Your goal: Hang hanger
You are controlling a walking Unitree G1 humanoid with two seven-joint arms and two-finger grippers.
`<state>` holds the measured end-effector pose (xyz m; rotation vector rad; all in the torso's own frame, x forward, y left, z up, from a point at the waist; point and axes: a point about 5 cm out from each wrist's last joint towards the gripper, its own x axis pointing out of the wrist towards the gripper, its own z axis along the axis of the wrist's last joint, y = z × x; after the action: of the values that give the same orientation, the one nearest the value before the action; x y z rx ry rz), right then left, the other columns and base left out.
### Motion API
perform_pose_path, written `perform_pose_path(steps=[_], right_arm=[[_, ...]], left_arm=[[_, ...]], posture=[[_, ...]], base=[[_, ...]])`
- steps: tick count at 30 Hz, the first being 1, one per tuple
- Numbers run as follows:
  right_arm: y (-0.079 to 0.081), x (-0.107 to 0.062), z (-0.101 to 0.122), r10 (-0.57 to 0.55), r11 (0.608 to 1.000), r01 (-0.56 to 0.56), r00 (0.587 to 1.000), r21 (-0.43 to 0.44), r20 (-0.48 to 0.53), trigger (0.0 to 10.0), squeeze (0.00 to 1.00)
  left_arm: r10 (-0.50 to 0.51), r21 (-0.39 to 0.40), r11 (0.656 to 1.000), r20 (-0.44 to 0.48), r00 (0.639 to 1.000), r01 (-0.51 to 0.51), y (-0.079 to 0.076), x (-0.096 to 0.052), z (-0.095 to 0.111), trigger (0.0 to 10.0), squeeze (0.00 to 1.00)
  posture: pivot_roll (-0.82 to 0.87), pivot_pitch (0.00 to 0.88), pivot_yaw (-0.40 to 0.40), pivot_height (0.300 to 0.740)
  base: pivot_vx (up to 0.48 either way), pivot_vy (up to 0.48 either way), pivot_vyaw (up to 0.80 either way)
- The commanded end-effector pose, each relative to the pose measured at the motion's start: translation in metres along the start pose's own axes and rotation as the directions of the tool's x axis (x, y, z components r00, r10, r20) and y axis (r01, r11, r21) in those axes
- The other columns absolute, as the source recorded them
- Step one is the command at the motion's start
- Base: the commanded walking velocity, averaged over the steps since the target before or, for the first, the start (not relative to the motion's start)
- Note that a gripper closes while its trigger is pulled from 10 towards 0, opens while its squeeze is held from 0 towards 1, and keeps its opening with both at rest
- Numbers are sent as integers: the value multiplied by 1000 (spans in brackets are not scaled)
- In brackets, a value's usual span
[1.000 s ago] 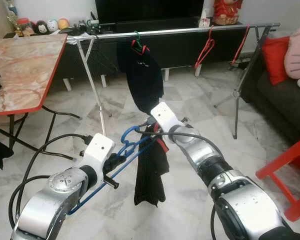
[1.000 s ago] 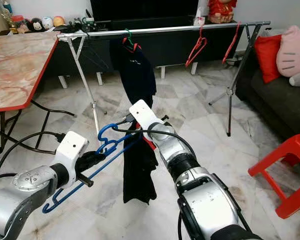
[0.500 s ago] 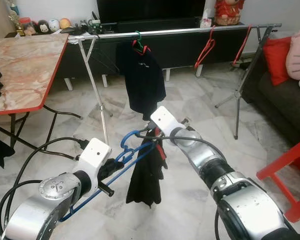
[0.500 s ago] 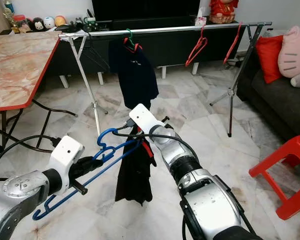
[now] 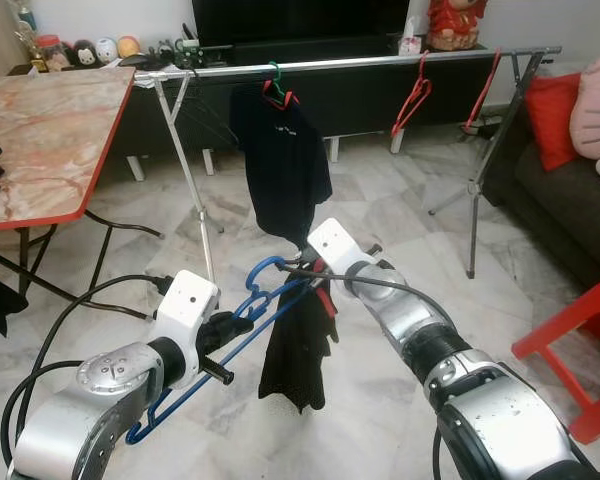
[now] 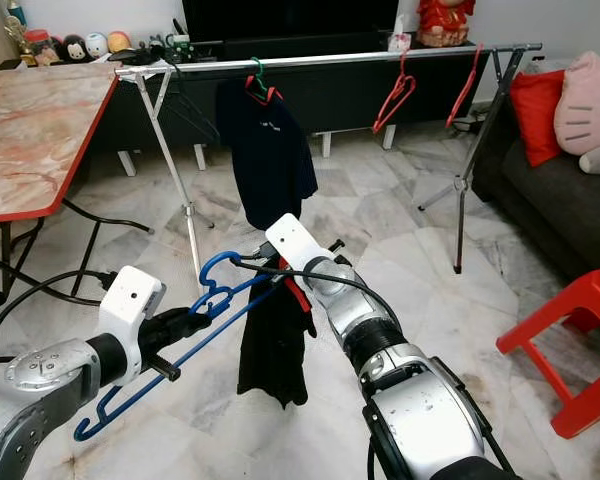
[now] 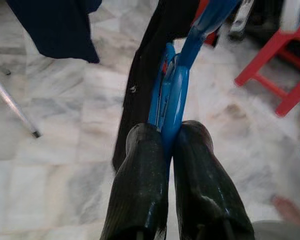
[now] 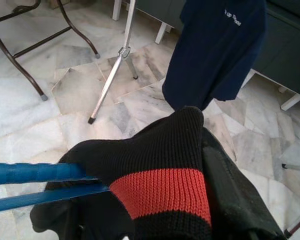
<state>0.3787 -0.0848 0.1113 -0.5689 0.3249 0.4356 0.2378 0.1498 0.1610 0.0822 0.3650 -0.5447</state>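
both grippers pinching, blue hanger (image 5: 242, 322), black garment (image 5: 298, 340)

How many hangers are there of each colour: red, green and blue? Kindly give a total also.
Red hangers, empty on the rail: 2
Green hanger, carrying the dark shirt: 1
Blue hanger, held in the left hand: 1
Total: 4

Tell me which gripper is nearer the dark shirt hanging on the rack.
Right. The right gripper, clutching the black garment, sits just below the dark shirt; the left gripper, clamped on the blue hanger, is farther left.
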Motion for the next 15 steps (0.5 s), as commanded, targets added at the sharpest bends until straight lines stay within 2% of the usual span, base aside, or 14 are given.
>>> perform_pose_path(steps=[1,4,9,15], right_arm=[[-11,-10,-54,-35,999,41,983,26,-180,10000,0],[-10,-11,-60,-34,998,43,981,45,-194,10000,0],[-7,-12,-66,-31,997,44,977,56,-211,10000,0],[-5,-12,-67,-26,997,40,977,61,-213,10000,0]], left_arm=[[267,-26,963,221,938,-268,39,-25,39,10000,0],[242,-56,970,249,938,-235,37,-26,43,10000,0],[166,-14,986,219,961,-168,27,-24,38,10000,0],[178,-31,984,205,962,-175,25,-20,34,10000,0]], posture=[[-51,0,-5,740],[-52,0,-3,740],[-47,0,-3,740],[-49,0,-3,740]], base=[[0,0,0],[0,0,0],[0,0,0],[0,0,0]])
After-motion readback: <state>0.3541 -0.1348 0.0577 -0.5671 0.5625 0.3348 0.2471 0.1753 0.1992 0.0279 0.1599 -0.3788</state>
